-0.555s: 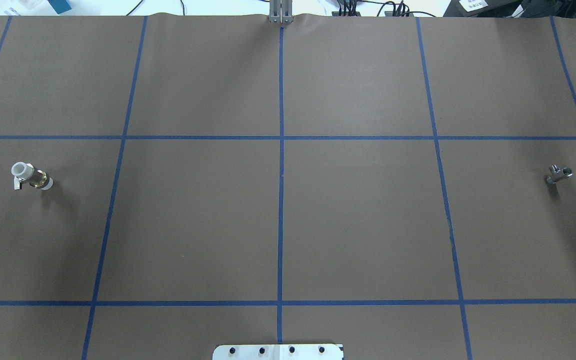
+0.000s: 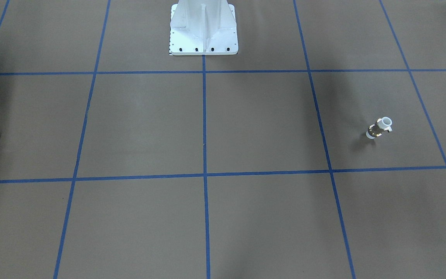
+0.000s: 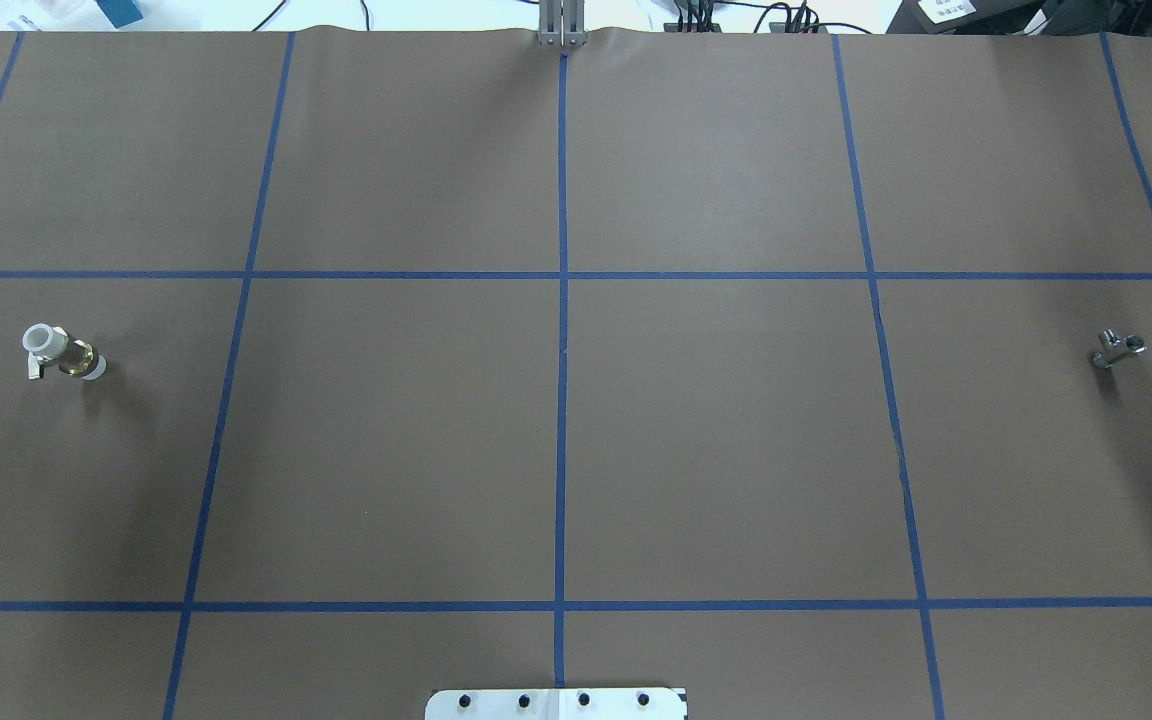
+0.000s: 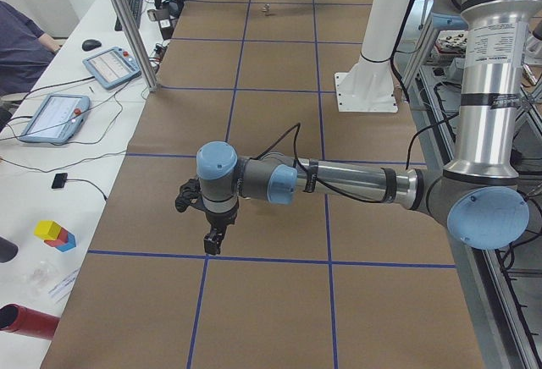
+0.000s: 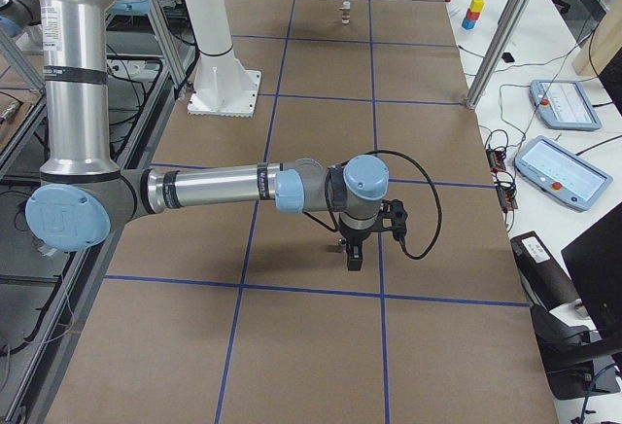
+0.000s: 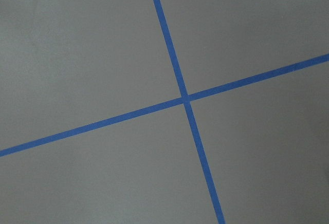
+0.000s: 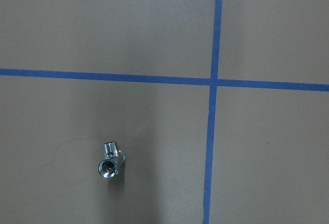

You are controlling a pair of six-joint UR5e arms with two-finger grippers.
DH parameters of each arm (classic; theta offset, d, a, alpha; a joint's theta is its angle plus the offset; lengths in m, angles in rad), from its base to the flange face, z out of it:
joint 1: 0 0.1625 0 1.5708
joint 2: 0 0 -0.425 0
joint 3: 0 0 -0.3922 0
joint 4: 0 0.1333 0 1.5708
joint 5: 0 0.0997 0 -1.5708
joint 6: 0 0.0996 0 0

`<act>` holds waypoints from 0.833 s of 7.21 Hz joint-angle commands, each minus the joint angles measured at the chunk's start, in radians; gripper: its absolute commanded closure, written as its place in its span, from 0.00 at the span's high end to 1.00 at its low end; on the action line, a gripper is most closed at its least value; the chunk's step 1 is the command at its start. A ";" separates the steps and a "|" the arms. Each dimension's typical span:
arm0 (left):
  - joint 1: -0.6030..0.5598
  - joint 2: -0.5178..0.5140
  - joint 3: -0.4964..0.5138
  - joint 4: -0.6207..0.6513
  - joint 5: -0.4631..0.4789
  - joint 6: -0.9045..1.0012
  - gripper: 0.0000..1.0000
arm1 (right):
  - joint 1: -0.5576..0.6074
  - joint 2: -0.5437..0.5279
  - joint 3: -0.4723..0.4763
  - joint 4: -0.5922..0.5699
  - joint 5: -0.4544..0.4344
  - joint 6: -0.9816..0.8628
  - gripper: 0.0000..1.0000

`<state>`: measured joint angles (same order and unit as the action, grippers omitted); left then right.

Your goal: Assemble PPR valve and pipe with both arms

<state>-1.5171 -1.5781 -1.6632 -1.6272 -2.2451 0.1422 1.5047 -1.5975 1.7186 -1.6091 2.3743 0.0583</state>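
Well, valve and pipe sit at opposite ends of the brown table (image 3: 716, 450), neither one in a gripper.
The PPR valve (image 3: 63, 353) is near the robot's left end and the pipe (image 3: 1117, 349) near its right end, well apart. The left gripper (image 4: 209, 242) and the right gripper (image 5: 353, 254) point down over the paper. They show only from the side, so I cannot tell how their jaws stand. The right wrist camera looks down on the pipe, near a crossing of blue tape (image 7: 215, 81).
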 commanded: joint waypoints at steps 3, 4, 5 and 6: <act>0.005 0.032 -0.055 -0.008 -0.001 -0.003 1.00 | 0.000 -0.001 0.001 0.001 -0.001 0.000 1.00; 0.008 0.042 -0.081 -0.007 -0.002 -0.004 1.00 | -0.001 -0.001 0.003 0.001 -0.001 0.002 1.00; 0.008 0.037 -0.134 0.000 0.001 -0.007 1.00 | 0.000 -0.001 0.004 0.001 0.000 0.000 1.00; 0.014 0.029 -0.179 0.009 -0.008 -0.056 1.00 | -0.001 -0.001 0.004 0.001 0.000 0.000 1.00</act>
<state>-1.5084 -1.5429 -1.7863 -1.6277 -2.2471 0.1250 1.5040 -1.5984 1.7217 -1.6076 2.3740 0.0587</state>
